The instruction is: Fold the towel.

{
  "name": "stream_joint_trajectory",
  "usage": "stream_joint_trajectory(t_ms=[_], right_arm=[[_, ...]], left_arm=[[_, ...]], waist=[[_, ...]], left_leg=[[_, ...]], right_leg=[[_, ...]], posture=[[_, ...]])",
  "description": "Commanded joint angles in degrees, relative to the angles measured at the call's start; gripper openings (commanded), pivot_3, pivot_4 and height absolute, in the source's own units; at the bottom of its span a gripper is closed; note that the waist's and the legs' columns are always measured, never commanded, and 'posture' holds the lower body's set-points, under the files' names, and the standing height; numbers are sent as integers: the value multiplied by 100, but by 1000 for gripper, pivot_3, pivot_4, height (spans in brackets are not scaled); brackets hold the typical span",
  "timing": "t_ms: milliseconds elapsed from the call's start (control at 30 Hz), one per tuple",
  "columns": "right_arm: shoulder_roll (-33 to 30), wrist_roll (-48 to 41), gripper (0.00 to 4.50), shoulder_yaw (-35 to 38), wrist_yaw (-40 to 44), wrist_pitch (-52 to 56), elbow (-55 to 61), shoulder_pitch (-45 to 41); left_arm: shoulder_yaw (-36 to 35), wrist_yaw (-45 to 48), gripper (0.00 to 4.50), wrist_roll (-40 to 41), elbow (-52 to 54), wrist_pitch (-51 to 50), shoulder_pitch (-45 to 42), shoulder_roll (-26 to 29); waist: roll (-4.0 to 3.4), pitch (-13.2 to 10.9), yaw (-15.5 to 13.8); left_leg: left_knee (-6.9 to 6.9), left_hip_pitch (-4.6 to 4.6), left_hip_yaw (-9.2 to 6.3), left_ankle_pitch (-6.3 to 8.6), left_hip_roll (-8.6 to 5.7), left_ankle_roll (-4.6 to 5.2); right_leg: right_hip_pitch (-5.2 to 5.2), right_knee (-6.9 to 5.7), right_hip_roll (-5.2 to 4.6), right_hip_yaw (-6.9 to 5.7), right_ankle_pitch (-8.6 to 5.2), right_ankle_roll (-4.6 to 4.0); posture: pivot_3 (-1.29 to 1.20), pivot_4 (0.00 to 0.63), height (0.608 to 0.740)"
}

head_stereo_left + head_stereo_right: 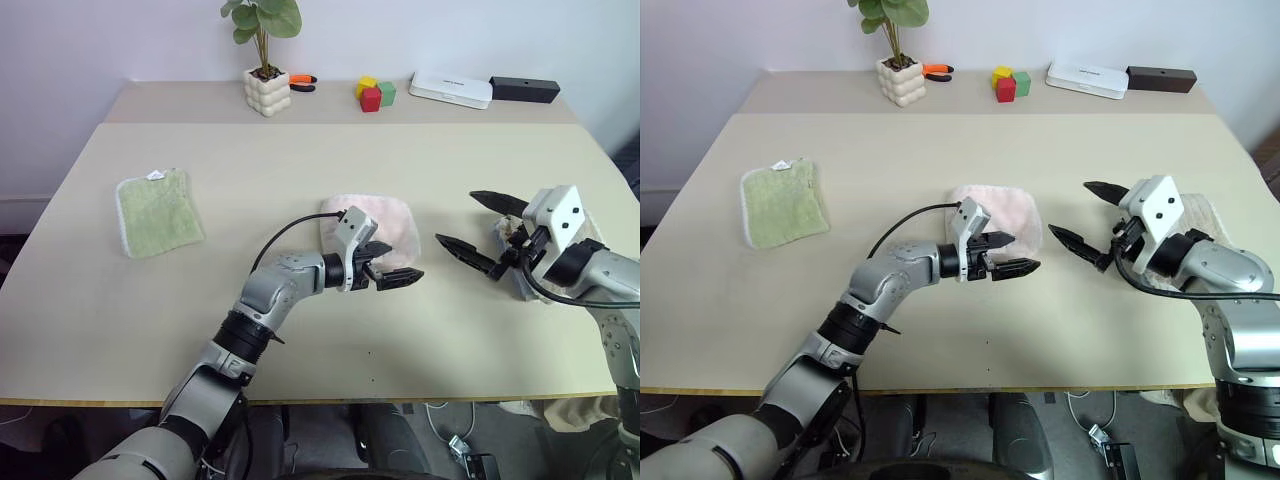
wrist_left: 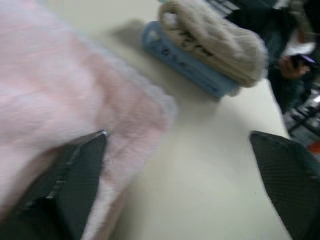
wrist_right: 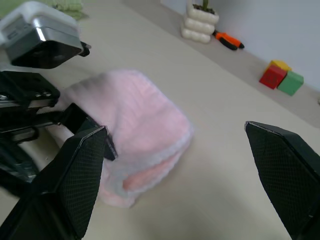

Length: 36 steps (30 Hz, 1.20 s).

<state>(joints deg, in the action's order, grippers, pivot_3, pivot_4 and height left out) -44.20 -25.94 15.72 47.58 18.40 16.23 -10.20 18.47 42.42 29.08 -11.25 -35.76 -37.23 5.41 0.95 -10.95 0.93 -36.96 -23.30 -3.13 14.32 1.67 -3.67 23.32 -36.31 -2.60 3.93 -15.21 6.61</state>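
Observation:
The pale pink towel [image 1: 388, 218] lies folded into a thick pad at the middle of the table [image 1: 300, 160]. My left gripper [image 1: 402, 261] hovers open at the towel's near right corner, pointing to the right. In the left wrist view one finger [image 2: 75, 170] overlaps the pink towel [image 2: 75, 90] and the other stands over bare table. My right gripper [image 1: 455, 217] hangs open a little to the right of the towel, pointing at it, with nothing between its fingers. The right wrist view has the folded towel [image 3: 145, 125] between its two fingers, beyond them.
A small green towel [image 1: 158, 212] lies flat at the left. A beige ribbed towel [image 2: 215, 37] rests on a blue cloth [image 2: 185, 62] at the right, under my right arm. Along the back stand a potted plant [image 1: 266, 90], an orange-handled tool [image 1: 303, 82], coloured blocks [image 1: 374, 93], a white box [image 1: 452, 89] and a black box [image 1: 524, 89].

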Motion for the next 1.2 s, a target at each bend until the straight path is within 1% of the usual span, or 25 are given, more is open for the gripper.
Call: stream_joint_trajectory(t_ms=[33, 133, 200, 300, 367, 433, 533, 567, 667, 800, 867, 967, 1033, 1100, 1200], right_arm=[[64, -6, 4500, -28, -56, -75, -47, -211], [358, -114, 4500, -4, -458, 94, -295, -632], [512, -161, 4500, 29, -679, 233, -394, -812], [1035, -463, 3664, 119, -1163, 419, -399, -1070], [1431, -540, 2752, 37, -1529, 497, -270, -1177], [1717, -518, 1668, -76, -1799, 553, -174, -1229], [2237, -430, 154, -400, -2195, 584, -1, -1225], [2457, -266, 68, -571, -2401, 518, 0, -1218], [2967, 23, 68, -827, -2957, 487, -77, -1202], [3159, 339, 68, -1162, -3056, 372, -38, -1018], [3192, 664, 68, -1364, -3180, 283, -245, -925], [3354, 1040, 68, -1452, -3490, 166, -817, -900], [3526, 1312, 68, -1560, -3638, -103, -1526, -838], [3472, 1738, 68, -1849, -3545, -606, -2006, -759], [3516, 1842, 68, -1817, -3604, -728, -2219, -707]], left_arm=[[-393, 514, 4468, 519, 682, -414, -146, 189], [-875, 495, 4468, 855, 1066, -747, -226, 404], [-1158, 338, 4468, 963, 1081, -809, -262, 394], [-1810, -275, 3664, 940, 886, -594, -333, 297], [-2069, -614, 2735, 826, 819, -305, -304, 160], [-2201, -851, 1611, 764, 750, -123, -281, 6], [-2098, -1230, 100, 365, 523, 280, -248, -252], [-2068, -1410, 41, 226, 432, 471, -238, -403], [-2074, -1709, 41, 122, 314, 709, -222, -778], [-1892, -1886, 41, -202, 152, 899, -170, -952], [-1794, -1959, 41, -365, 31, 999, -100, -1008], [-1662, -1987, 41, -560, -286, 964, -34, -1046], [-1578, -2210, 41, -906, -899, 1041, -31, -1014], [-1492, -2181, 41, -1143, -1214, 1355, 38, -976], [-1479, -2111, 41, -1210, -1305, 1347, 93, -955]], waist=[[0, 0, -7], [-3, -3, 7], [-5, -3, -2], [-5, -3, -18], [-5, -3, -16], [-5, -3, -16], [-6, -3, -26], [-6, -3, -25], [-6, -3, -23], [-7, -3, -20], [-9, -2, -11], [-10, 0, 0], [-11, 7, 1], [-12, 6, 8], [-12, 11, 10]], left_leg=[[0, -1, 0, 0, 0, 0], [-2, -1, 0, 0, 0, 0], [-4, 0, -2, 0, 1, 0], [-5, -1, -3, 0, 0, 0], [-4, -1, -7, 0, 1, 0], [-4, -2, -9, -1, 0, 0], [-5, -3, -8, -1, -1, -1], [-5, -3, -8, -1, -1, -2], [-5, -3, -8, -2, -1, -2], [-5, -6, -8, -2, -3, -4], [-4, -6, -9, -2, -2, -3], [-3, -3, -8, -2, -2, -3], [-3, -2, -8, -3, -3, -4], [-3, 1, -6, -3, -3, -3], [0, 0, -6, -2, -2, -3]], right_leg=[[0, 0, 0, 0, 0, 0], [0, -1, -1, 0, 1, 2], [0, -5, -1, -1, 2, 3], [-2, -5, -2, -2, 4, 8], [-1, -5, -2, -3, 7, 13], [0, -6, -2, -5, 8, 14], [0, -6, -3, -5, 9, 16], [0, -6, -3, -5, 9, 17], [0, -6, -3, -5, 10, 17], [4, -6, -4, -5, 10, 18], [5, -7, -2, -5, 10, 17], [3, -9, -1, -5, 10, 17], [3, -10, -1, -5, 10, 17], [1, -9, -1, -5, 10, 17], [3, -9, -1, -4, 10, 17]], posture=[[0, 150, 740], [0, 150, 740], [0, 150, 740], [0, 150, 740], [0, 150, 740], [0, 150, 740], [0, 150, 740], [0, 150, 740], [0, 150, 740], [0, 150, 740], [0, 150, 740], [0, 150, 740], [0, 150, 740], [0, 150, 740], [0, 150, 740]])
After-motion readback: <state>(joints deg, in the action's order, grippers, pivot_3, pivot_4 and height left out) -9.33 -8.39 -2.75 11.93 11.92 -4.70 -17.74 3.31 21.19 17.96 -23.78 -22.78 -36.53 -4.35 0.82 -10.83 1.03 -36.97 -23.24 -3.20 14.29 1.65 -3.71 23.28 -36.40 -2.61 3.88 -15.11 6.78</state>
